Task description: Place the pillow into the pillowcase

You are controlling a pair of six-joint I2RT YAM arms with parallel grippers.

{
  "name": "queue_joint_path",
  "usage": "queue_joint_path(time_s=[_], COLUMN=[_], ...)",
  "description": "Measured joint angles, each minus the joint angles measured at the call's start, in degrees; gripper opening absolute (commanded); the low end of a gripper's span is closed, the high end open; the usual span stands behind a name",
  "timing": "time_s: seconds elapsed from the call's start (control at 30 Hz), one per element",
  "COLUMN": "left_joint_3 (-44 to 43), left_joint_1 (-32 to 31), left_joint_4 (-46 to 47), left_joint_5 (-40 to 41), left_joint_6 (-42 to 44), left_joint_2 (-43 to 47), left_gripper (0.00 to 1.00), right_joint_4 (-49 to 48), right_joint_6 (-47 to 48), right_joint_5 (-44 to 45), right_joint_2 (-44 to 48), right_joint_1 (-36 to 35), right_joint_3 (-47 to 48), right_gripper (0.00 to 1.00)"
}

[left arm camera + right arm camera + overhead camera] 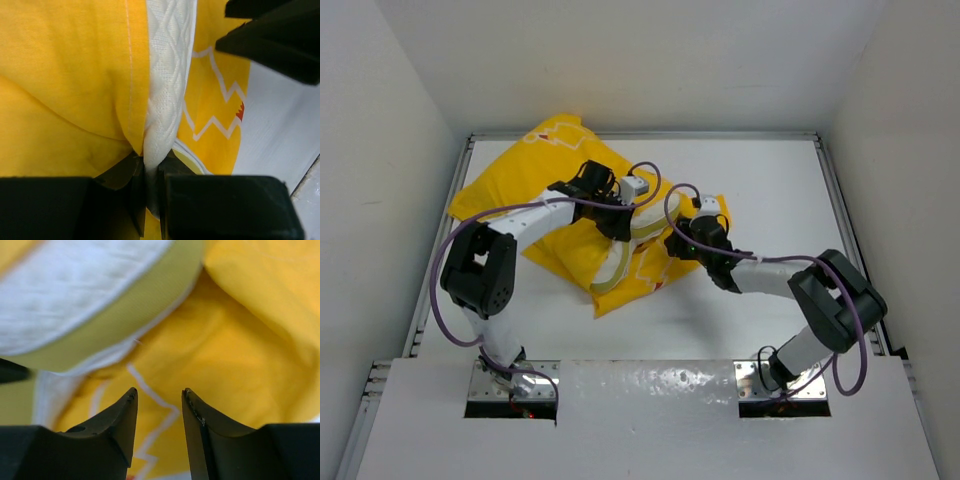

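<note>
On the table (770,200), left fingers (200,200) pinch the pillow (167,75).

A lab cell: white walls (620,60) around a table (770,180).

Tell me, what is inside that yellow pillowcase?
The white quilted pillow appears partly inside the pillowcase. Its exposed end sticks out of the opening, pinched by the left fingers. How far in it reaches is hidden by the fabric.
</note>
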State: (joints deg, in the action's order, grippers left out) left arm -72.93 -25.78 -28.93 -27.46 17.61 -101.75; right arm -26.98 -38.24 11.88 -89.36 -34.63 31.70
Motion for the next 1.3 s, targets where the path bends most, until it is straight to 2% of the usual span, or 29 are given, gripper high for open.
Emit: queue_joint_path(time_s=[0.07,0.23,0.43,0.57,0.63,0.73,0.77,0.9,1.07,1.17,1.3], left_joint_3=[-0.92,-1.14,-1.18,-1.22,-1.22,-1.22,-1.22,-2.27,-8.48,-9.40,-2.99], left_joint_1=[0.11,0.31,0.57,0.81,1.27,1.55,1.55,1.84,2.14,1.95,0.74], left_joint_4=[-0.15,-0.31,-0.52,-0.46,-0.13,0.59,0.44,-2.60,-9.90,-12.50,-12.37], left_joint_5=[-0.22,-0.39,-0.44,-0.55,-0.46,-0.50,-0.74,-1.95,-3.28,-4.24,-4.81], left_joint_6=[-0.15,-0.59,-1.64,-1.64,-1.64,-1.62,-1.57,0.04,8.46,14.25,18.82], left_joint_2=[-0.24,-0.37,-0.37,-0.37,-0.37,-0.37,-0.37,-0.37,-0.13,1.20,4.33], left_gripper=[0.00,0.00,0.00,0.00,0.00,0.00,0.00,0.00,0.00,0.00,0.00], right_joint_4=[-0.15,0.26,3.08,4.13,6.08,11.47,13.27,14.29,6.14,2.34,-1.25], right_joint_6=[-1.77,-5.64,-8.50,-9.73,-11.23,-16.83,-19.26,-27.96,-34.51,-33.38,-26.67], right_joint_5=[-1.77,-4.63,-5.05,-3.08,-0.59,5.07,6.75,8.94,8.11,9.09,9.68], right_joint_2=[-1.53,-10.27,-16.41,-19.15,-20.28,-22.08,-22.77,-22.67,-9.94,-2.03,8.57], right_joint_1=[-0.04,-0.74,-3.63,-5.29,-5.70,-6.45,-6.51,-4.28,3.93,9.90,11.15], right_joint_3=[3.19,10.75,13.97,17.97,20.15,23.85,24.59,23.02,3.72,-5.35,-11.47], right_gripper=[0.44,0.60,0.68,0.69,0.62,0.08,0.00,0.00,0.00,0.00,0.00])
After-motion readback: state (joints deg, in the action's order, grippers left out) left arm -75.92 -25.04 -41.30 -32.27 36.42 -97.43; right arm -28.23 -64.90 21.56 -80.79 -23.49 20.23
